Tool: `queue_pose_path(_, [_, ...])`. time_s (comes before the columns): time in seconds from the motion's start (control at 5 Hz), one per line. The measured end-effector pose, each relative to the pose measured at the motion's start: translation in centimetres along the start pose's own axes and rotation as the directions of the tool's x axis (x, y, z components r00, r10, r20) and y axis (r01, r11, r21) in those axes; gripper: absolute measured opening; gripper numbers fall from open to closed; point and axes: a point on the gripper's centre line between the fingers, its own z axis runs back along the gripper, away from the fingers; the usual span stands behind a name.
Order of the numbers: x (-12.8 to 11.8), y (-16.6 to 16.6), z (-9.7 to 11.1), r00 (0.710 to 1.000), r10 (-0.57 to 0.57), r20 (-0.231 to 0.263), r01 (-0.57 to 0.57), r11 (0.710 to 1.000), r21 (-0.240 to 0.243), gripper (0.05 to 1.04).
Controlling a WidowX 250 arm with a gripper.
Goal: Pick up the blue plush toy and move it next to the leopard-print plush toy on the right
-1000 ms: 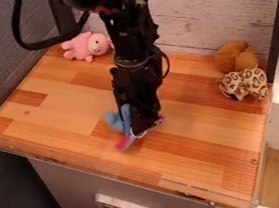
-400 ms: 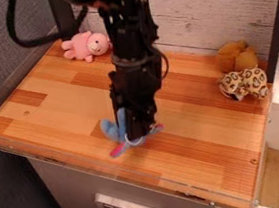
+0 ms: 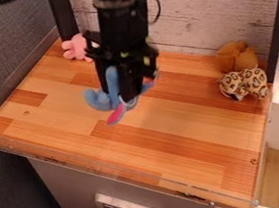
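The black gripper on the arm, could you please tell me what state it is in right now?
Gripper: closed on the blue plush toy, holding it.

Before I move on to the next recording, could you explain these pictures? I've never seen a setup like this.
The black machine is a robot arm, coming in from the top edge. At its lower end is a two-fingered tool, which holds a blue soft toy with a pink part hanging down. The view is from a fixed camera looking down at a slant. On the wooden tabletop, a pink soft toy lies at the back left of the picture, partly hidden by the arm. At the right are a brown fuzzy toy and a spotted item.
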Motion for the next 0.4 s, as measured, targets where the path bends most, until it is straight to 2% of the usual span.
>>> queue_pose_path(0.2, [-0.23,-0.36,1.33,0.975,0.221,-0.011,-0.221,0.975,-0.019,0.364])
queue_pose_path(0.4, [-0.6,-0.53,2.26,0.919,0.395,-0.013,-0.395,0.918,-0.037,0.364])
